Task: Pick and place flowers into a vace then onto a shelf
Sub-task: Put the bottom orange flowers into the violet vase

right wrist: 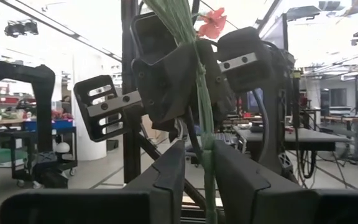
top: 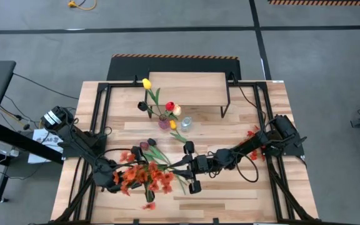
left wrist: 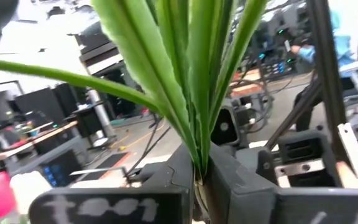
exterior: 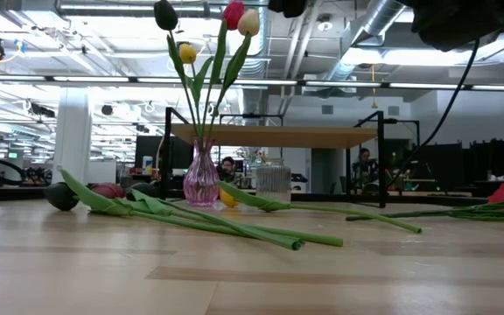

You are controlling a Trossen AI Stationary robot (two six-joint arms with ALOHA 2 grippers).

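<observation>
An orange-red flower spray (top: pixel 144 178) is held in the air above the table's near middle. My left gripper (left wrist: pixel 197 186) comes from the left and is shut on its green stem bundle. My right gripper (right wrist: pixel 201 180) faces it from the right. Its fingers stand slightly apart, with the stem's lower end (right wrist: pixel 209 163) between them. A pink vase (top: pixel 163 123) holding tulips stands in front of the shelf (top: pixel 186 87). More tulips (top: pixel 149 147) lie flat on the table. My left gripper pinches the spray's stem bundle just below its long leaves (left wrist: pixel 197 169), between its two fingers. The fingers come about level from the table's left. The spray is lifted clear of the table, its blossoms (top: pixel 136 177) spreading back over the gripper. My right gripper has the stem's lower end (right wrist: pixel 207 149) between its parted fingers, which come from the table's right, tilted slightly up. I cannot tell whether either finger touches the stem.
A clear glass (top: pixel 185 123) stands right of the vase, with a yellow tulip (top: pixel 173 125) lying between them. Red flowers (top: pixel 255 135) lie near the right edge under the right arm. A small orange blossom of the held spray hangs near the front edge.
</observation>
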